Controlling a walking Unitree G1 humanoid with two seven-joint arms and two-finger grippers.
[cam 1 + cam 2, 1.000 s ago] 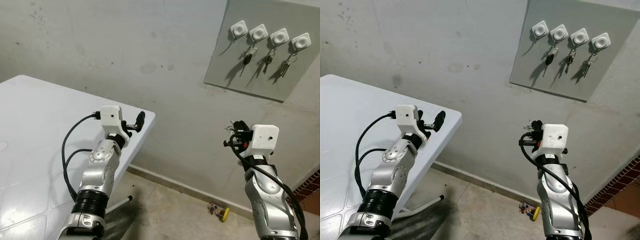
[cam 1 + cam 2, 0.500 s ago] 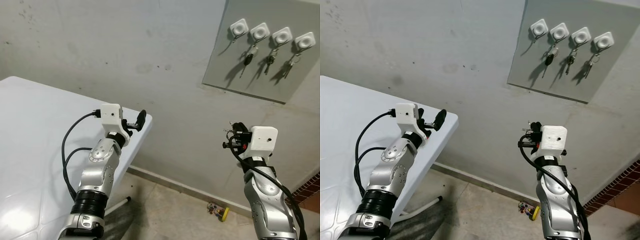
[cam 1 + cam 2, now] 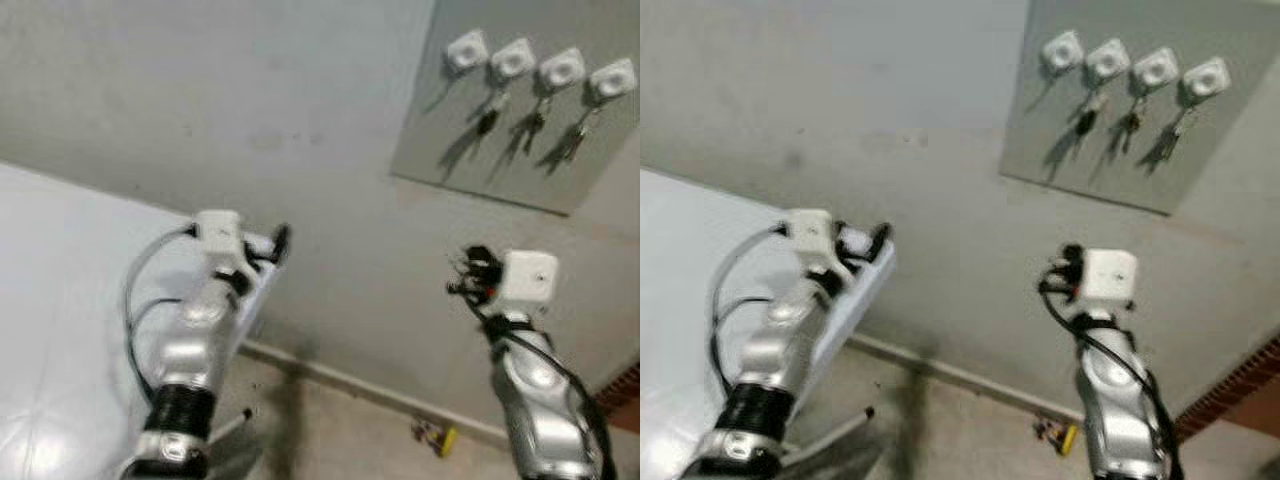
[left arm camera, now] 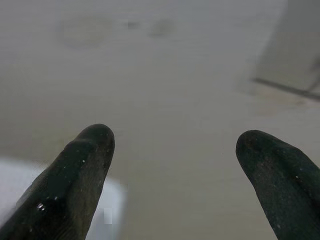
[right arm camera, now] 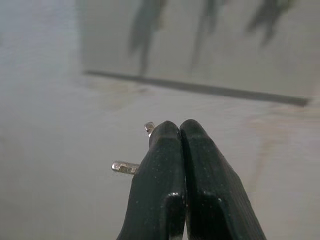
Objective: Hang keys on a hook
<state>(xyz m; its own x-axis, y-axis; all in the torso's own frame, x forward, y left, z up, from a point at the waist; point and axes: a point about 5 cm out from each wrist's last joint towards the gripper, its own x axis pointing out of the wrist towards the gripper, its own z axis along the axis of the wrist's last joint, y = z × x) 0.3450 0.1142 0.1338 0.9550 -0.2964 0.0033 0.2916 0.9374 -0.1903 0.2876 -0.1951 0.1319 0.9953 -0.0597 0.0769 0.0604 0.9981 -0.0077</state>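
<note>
A grey board (image 3: 500,150) on the wall carries a row of white hooks. The leftmost hook (image 3: 467,48) is bare, and the three to its right each hold a bunch of keys (image 3: 487,118). My right gripper (image 3: 468,272) is raised in front of the wall, below the board, shut on a bunch of keys. In the right wrist view metal key tips (image 5: 125,167) stick out beside the closed fingers (image 5: 165,165), with the board's lower edge (image 5: 200,89) beyond. My left gripper (image 3: 278,243) is open and holds nothing, over the table's corner.
A white table (image 3: 60,300) stands at my left, its corner (image 4: 110,200) under the left gripper. On the floor by the wall lies a small yellow and red object (image 3: 438,435). Brickwork (image 3: 625,385) shows at the lower right. The head views are blurred.
The whole picture has shifted and blurred, so the camera has moved. Both arms have moved along with it, and the right gripper still holds the keys.
</note>
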